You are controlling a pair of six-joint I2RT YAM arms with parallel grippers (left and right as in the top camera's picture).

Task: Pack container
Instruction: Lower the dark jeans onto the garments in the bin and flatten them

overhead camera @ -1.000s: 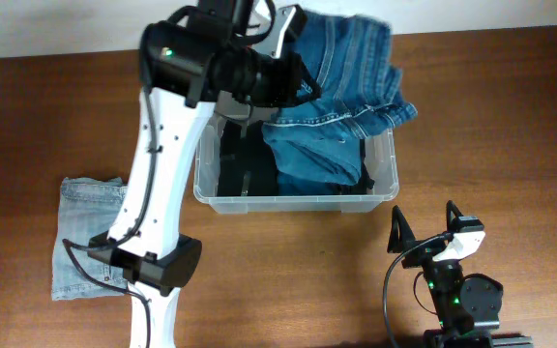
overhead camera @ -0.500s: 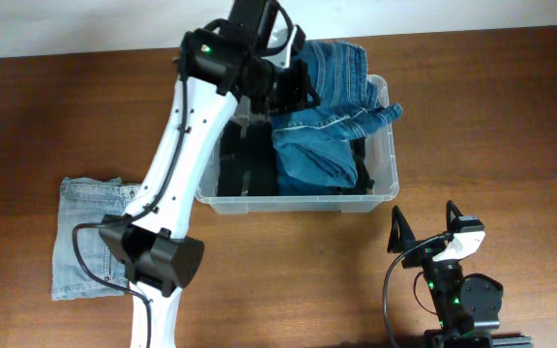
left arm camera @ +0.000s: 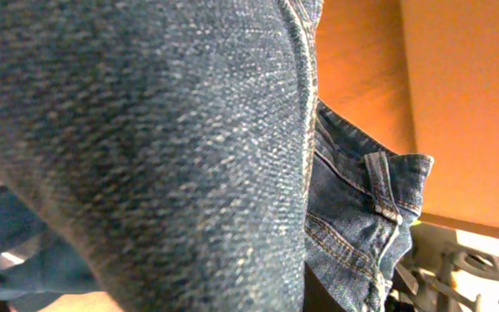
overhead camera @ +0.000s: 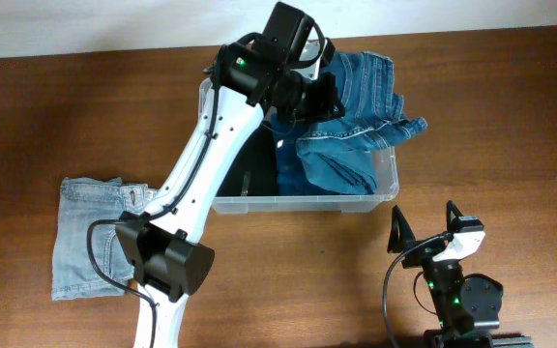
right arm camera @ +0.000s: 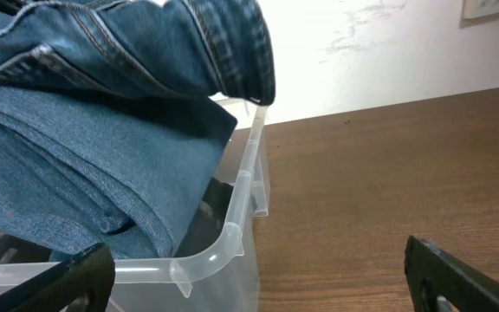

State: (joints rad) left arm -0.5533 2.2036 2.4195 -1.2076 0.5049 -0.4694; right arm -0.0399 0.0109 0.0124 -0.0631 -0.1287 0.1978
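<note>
The white left arm rises from its base by the desk's (overhead camera: 511, 126) near edge and reaches in a long diagonal over the container (overhead camera: 298, 205), wrist bent down. The left gripper (overhead camera: 309, 97) is buried in blue jeans (overhead camera: 356, 87), jaws nearly closed on a bunched fold; coarse woven denim fills its wrist view. The right gripper (overhead camera: 423, 217) sits low by the near right edge, fingers spread wide and empty, facing the container. The container, clear ribbed plastic with rounded corners, stands at the middle of the far edge. The jeans spill over its right rim; dark clothing (overhead camera: 254, 159) lies inside. A paler folded denim piece (overhead camera: 85, 237) lies flat near the left edge.
</note>
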